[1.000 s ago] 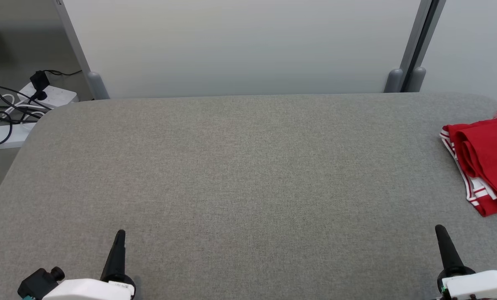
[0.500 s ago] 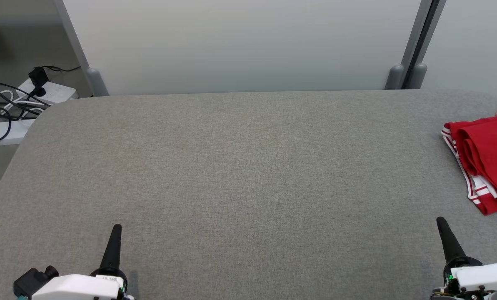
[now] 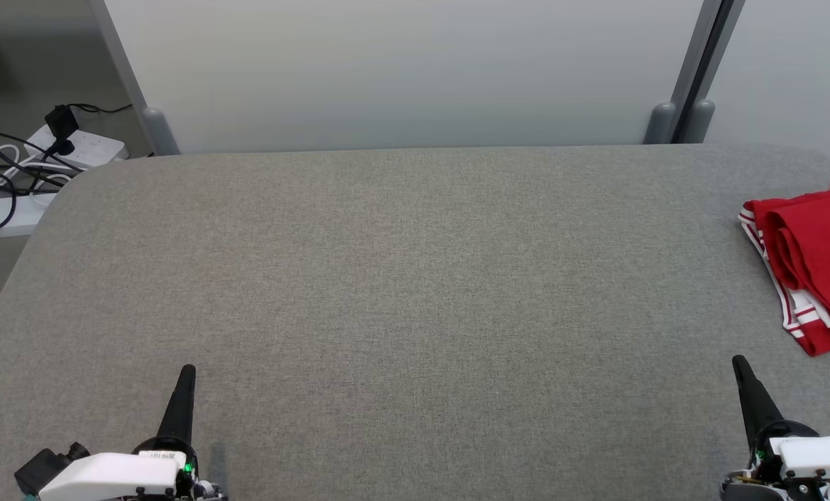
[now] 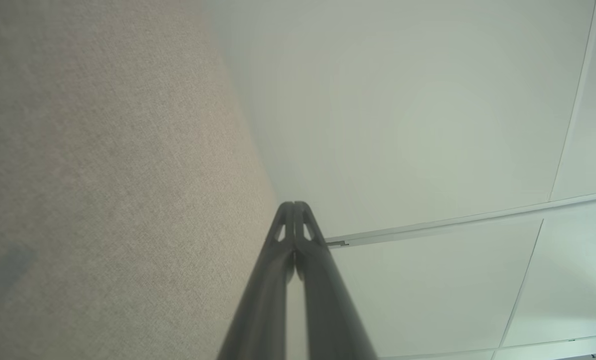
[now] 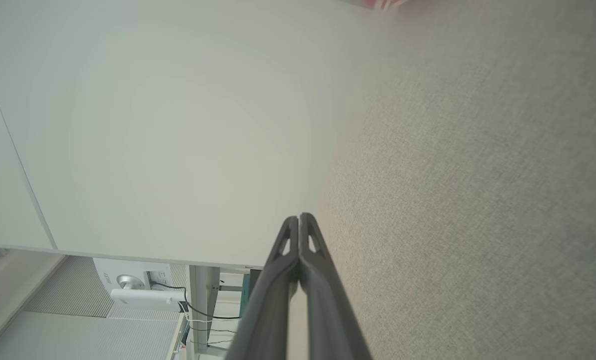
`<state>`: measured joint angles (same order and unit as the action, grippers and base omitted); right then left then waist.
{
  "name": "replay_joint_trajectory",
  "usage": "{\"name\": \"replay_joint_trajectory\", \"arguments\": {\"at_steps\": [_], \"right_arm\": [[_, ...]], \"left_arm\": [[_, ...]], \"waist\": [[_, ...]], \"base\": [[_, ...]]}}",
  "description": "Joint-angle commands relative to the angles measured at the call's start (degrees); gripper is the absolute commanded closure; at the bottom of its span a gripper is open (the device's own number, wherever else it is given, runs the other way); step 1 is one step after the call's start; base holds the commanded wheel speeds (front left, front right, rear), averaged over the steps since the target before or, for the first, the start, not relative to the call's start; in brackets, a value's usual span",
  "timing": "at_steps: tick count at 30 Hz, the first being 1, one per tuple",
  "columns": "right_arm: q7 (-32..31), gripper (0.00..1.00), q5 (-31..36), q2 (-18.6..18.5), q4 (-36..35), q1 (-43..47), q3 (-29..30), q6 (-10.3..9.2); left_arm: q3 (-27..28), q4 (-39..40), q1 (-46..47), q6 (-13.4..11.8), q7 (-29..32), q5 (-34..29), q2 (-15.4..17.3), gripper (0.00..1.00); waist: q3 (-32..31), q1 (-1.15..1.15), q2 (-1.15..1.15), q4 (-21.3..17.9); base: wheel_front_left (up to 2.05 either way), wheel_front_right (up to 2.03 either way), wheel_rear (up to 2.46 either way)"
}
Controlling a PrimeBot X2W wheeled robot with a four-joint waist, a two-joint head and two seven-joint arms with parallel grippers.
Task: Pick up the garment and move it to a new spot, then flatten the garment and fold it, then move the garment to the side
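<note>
The left gripper [image 3: 186,371] and right gripper [image 3: 739,362] are both pinched shut on nothing, and the red garment [image 3: 815,257] lies folded at the table's [image 3: 415,278] right edge, where a clumsy reach might shove it off.

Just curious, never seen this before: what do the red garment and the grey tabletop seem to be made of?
Red garment: seemingly soft knit cloth, matte; it lies in rounded folds with red-and-white striped trim. Tabletop: apparently grey woven fabric covering, matte; fine speckled weave, no shine. What lies beneath is hidden.
</note>
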<state>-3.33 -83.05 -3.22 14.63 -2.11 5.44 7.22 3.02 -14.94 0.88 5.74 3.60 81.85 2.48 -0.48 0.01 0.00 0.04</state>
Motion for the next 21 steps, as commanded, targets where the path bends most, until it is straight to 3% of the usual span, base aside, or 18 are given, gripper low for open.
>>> {"name": "replay_joint_trajectory", "arguments": {"at_steps": [1, 14, 21], "right_arm": [[-0.7, 1.00, -1.4, -0.3, -1.1, -2.8, -0.4, 0.24], [-2.9, 1.00, -9.0, 0.1, -0.6, -4.0, 0.8, 0.26], [-3.0, 1.00, -9.3, 0.2, -0.6, -4.1, 0.9, 0.26]], "left_arm": [[2.1, 1.4, 3.9, 0.7, 0.7, 1.4, 0.4, 1.00], [3.5, 0.9, 5.3, 1.7, 2.8, 9.9, 0.4, 1.00], [3.5, 0.9, 5.3, 1.7, 2.9, 10.3, 0.4, 1.00]], "waist": [[0.0, 0.00, 0.00, 0.0], [0.6, 0.00, 0.00, 0.0], [0.7, 0.00, 0.00, 0.0]], "base": [[0.00, 0.00, 0.00], [0.00, 0.00, 0.00], [0.00, 0.00, 0.00]]}}
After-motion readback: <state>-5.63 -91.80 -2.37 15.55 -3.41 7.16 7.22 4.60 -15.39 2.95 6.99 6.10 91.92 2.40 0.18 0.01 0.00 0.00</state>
